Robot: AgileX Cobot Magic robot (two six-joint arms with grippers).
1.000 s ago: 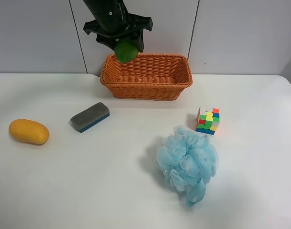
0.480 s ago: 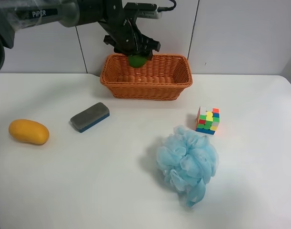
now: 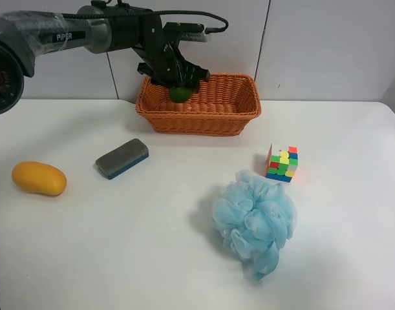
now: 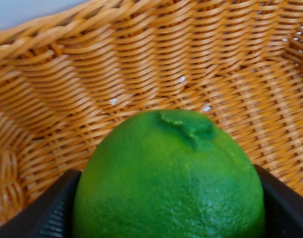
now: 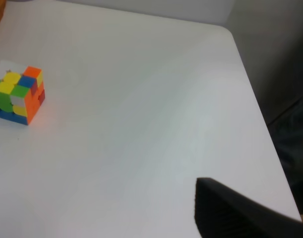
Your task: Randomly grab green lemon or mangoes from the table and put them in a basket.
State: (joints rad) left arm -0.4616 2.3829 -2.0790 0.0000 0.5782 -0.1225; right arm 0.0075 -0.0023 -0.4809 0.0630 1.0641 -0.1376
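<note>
Left gripper [image 3: 176, 82] is down inside the wicker basket [image 3: 203, 121] at the far side of the table [image 3: 152, 245], fingers [image 4: 54, 213] clamped either side of the green lemon [image 4: 168, 178], just left of the basket's centre. Right gripper [image 5: 235, 213]: empty; whether it's open or closed can't be told.

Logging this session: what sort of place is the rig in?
Probably a lab test bench: bare white table, plain grey wall panels, and unrelated props like a puzzle cube and bath pouf.
</note>
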